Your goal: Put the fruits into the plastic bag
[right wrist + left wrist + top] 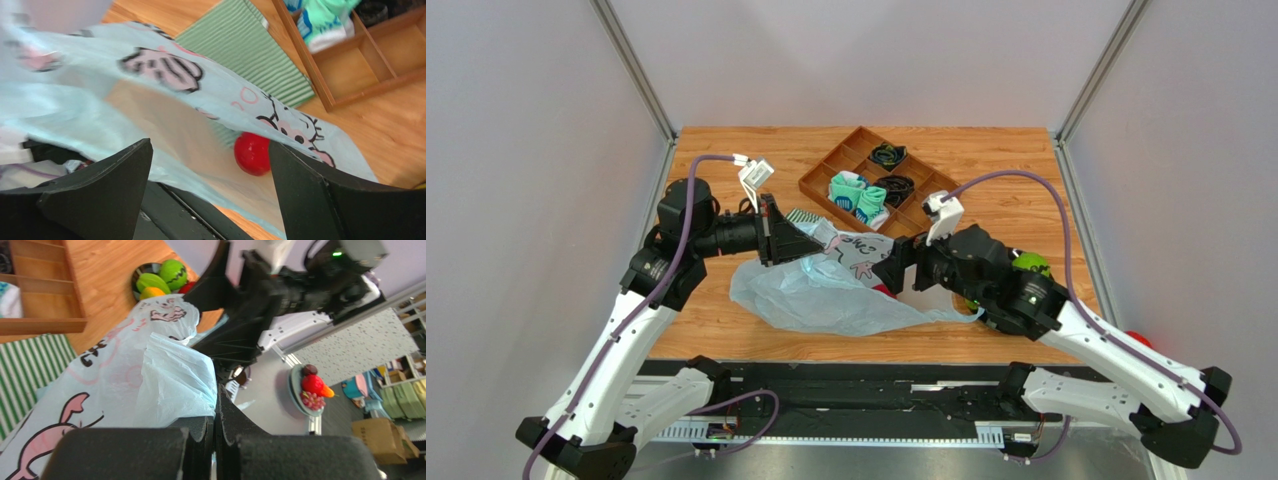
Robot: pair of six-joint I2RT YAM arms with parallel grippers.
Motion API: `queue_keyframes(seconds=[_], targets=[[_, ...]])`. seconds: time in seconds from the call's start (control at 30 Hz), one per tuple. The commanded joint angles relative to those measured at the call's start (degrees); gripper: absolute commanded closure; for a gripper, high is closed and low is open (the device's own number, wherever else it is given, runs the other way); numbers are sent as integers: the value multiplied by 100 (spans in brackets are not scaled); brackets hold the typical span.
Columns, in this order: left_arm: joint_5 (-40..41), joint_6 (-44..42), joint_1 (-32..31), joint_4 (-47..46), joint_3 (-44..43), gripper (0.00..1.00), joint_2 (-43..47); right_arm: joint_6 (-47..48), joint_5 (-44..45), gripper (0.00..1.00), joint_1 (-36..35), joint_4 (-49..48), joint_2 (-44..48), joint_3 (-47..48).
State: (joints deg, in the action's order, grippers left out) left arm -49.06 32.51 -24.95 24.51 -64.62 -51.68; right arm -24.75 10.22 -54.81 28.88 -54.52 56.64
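Note:
The pale-blue plastic bag (826, 295) with pink-and-black cartoon print lies on the table between my arms. My left gripper (814, 245) is shut on the bag's upper edge and holds it lifted; the film is pinched between the jaws in the left wrist view (216, 407). My right gripper (894, 273) is open at the bag's mouth. In the right wrist view (210, 145) a red round fruit (252, 153) lies loose inside the bag (165, 120), just beyond the right finger. More fruits, green and yellow-orange ones (161, 279), sit in a dark bowl behind my right arm; one green fruit (1029, 263) shows from above.
A brown wooden compartment tray (826, 180) with teal socks (858, 198) and black items stands at the back. A green-and-white striped cloth (250, 55) lies under the bag's far edge. A plate of other toy food (310, 387) sits off the table.

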Motion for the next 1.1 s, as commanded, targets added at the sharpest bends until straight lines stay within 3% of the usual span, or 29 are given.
queue_keyframes(seconds=[0.0, 0.1, 0.17, 0.33, 0.57, 0.67, 0.97, 1.07], targets=[[326, -640, 104, 326, -314, 100, -96, 252, -582, 11, 14, -629, 538, 5], [423, -842, 148, 379, -323, 100, -237, 173, -233, 11, 14, -360, 775, 180], [493, -957, 175, 414, -323, 100, -307, 155, 520, 10, 31, 89, 768, 557], [660, -1308, 218, 440, -314, 100, -395, 164, 1614, 3, 627, 1803, 416, 1313], [880, -1713, 271, 581, -306, 100, -492, 172, 395, 0, 3910, 2455, 399, 1280], [942, -1827, 289, 590, -262, 100, -492, 59, 498, 0, 5019, 2745, 285, 1034], [916, -1801, 298, 283, 54, 100, -492, -785, 2026, 0, 6717, 2773, 117, -108], [810, -1740, 298, 124, 160, 100, -518, -786, 1819, 0, 7594, 2421, 21, -522]])
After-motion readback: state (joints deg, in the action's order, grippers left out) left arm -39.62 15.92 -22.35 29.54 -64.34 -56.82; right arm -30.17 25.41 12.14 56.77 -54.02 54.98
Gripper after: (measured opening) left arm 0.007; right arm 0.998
